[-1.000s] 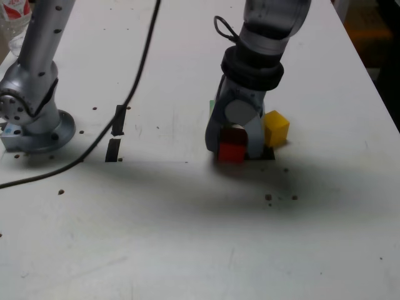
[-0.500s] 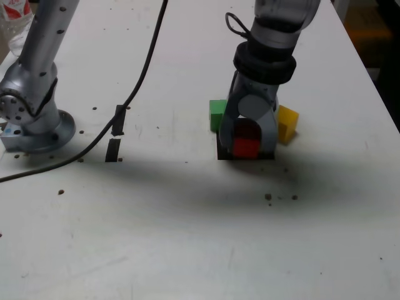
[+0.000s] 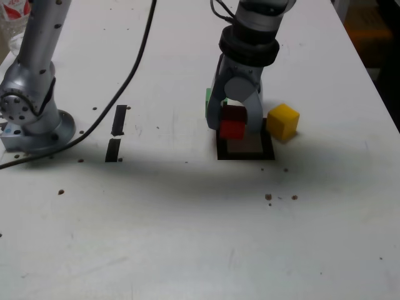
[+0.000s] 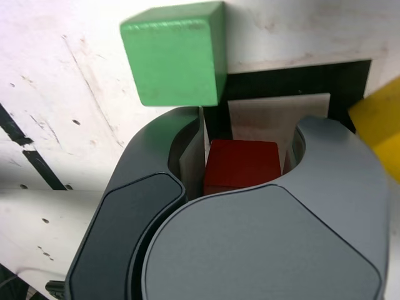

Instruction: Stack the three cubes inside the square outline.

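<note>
My gripper (image 3: pixel 234 128) is shut on the red cube (image 3: pixel 232 125), which hangs just over the far edge of the square outline (image 3: pixel 245 154) of black tape. In the wrist view the red cube (image 4: pixel 240 165) sits between the fingers (image 4: pixel 189 150), with the outline's (image 4: pixel 294 78) white centre beyond it. The green cube (image 4: pixel 175 53) rests just outside one corner of the outline. In the exterior view only a sliver of the green cube (image 3: pixel 208 99) shows behind the gripper. The yellow cube (image 3: pixel 282 120) stands on the table off the outline's far right corner, and a part of it (image 4: pixel 381 119) shows in the wrist view.
The arm's base (image 3: pixel 34 128) stands at the exterior view's left, with a black cable (image 3: pixel 134 78) running past it. Two short black tape strips (image 3: pixel 119 120) lie between the base and the outline. Small crumbs (image 3: pixel 269 197) dot the white table (image 3: pixel 200 250).
The gripper carried the red cube right over the outline, then back left and farther away, and a little higher. The yellow and green cubes have shifted slightly.
</note>
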Controlling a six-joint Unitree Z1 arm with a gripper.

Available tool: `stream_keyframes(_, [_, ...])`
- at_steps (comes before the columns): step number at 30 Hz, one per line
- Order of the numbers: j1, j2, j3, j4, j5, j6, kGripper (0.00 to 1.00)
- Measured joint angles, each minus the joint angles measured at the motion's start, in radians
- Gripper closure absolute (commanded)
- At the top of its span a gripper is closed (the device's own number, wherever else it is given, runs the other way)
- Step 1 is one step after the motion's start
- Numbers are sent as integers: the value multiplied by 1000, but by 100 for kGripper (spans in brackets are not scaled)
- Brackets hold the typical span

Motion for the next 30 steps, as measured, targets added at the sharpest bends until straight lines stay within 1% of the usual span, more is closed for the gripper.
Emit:
stream_keyframes(6, [-33,-1,-2,-31,-13,-48,88])
stream_keyframes(13, [-38,0,7,-34,-13,-67,88])
stream_keyframes(22, [-39,7,16,-60,-9,-86,88])
stream_keyframes(28, [-38,9,21,-72,-2,-94,85])
stream_keyframes(30, [-34,10,24,-74,3,-96,82])
